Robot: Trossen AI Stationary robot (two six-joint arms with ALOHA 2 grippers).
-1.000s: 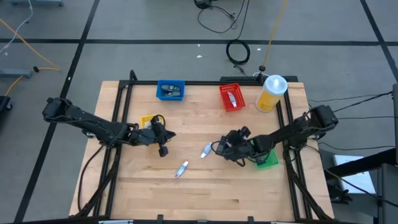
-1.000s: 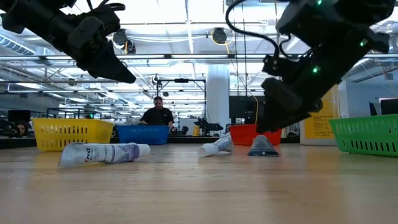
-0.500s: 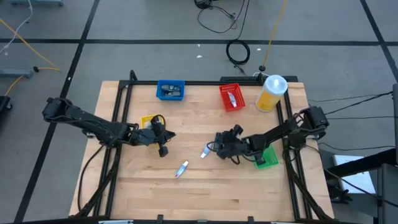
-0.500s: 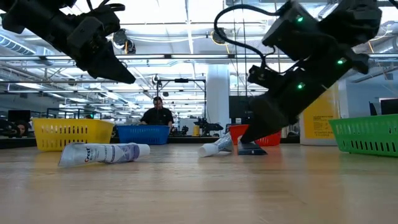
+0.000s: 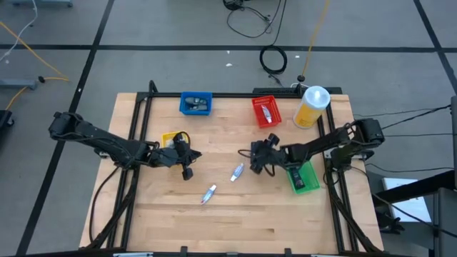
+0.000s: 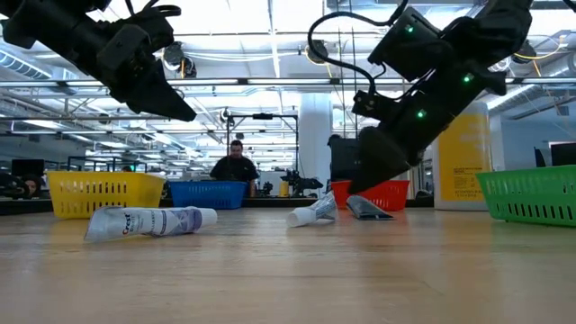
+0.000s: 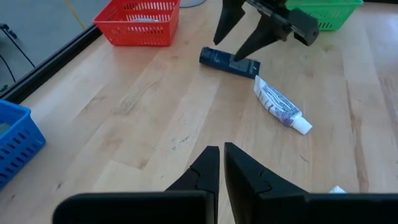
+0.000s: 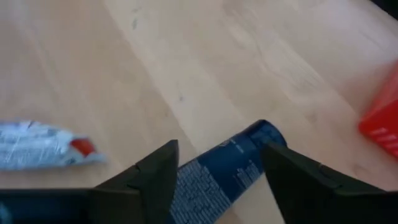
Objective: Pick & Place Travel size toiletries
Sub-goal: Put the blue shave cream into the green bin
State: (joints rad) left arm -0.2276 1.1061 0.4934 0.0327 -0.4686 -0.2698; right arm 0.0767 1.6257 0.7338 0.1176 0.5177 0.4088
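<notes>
Hovering above the table (image 5: 235,221) on the left, near the yellow bin (image 5: 170,139): left gripper (image 5: 188,171), fingers (image 7: 208,163) pressed together, nothing between them

Lying flat just right of and nearer the front edge than that gripper: first white tube (image 5: 208,193), well apart from both arms; same tube at far left in the low view (image 6: 151,220)

Resting mid-table further right: second white tube (image 5: 237,172), cap end pointing toward the front, close beside the right gripper but not touched; seen in the left wrist view (image 7: 281,107) just beside the dark tube

Reaching in from the right side, hovering just above the wood near table centre: right gripper (image 5: 260,160), fingers (image 8: 297,182) spread, above a dark blue tube (image 8: 227,171) that lies flat beneath them; contact with either finger cannot be told; same dark tube visible under the fingertips in the left wrist view (image 7: 229,61) and low view (image 6: 367,207)

Standing along the back edge: blue bin (image 5: 196,103), red bin (image 5: 265,111), both with small items inside, and yellow canister (image 5: 310,106)

Sitting at the right edge under the right arm: green bin (image 5: 303,178)

Sitting far behind the table in the low view: a person (image 6: 234,165)
</notes>
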